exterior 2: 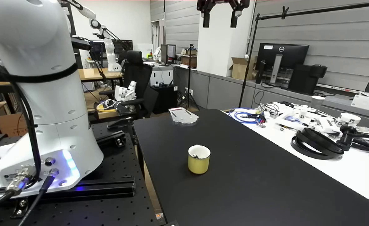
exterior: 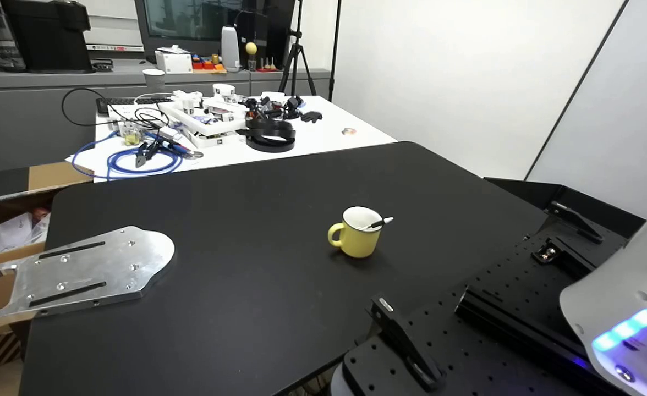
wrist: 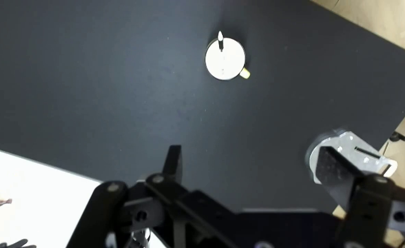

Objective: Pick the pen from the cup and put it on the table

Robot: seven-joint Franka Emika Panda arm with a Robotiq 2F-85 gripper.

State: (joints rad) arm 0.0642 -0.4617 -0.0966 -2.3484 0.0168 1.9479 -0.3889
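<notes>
Pen (exterior: 377, 224) is leaning inside the cup (exterior: 358, 242), its white end jutting over the rim towards three o'clock in an exterior view. The cup is standing upright on the bench (exterior: 235, 286), handle pointing to four o'clock in the wrist view. The pincer (exterior 2: 220, 23) is hanging high above, its fingers standing wide apart.
</notes>
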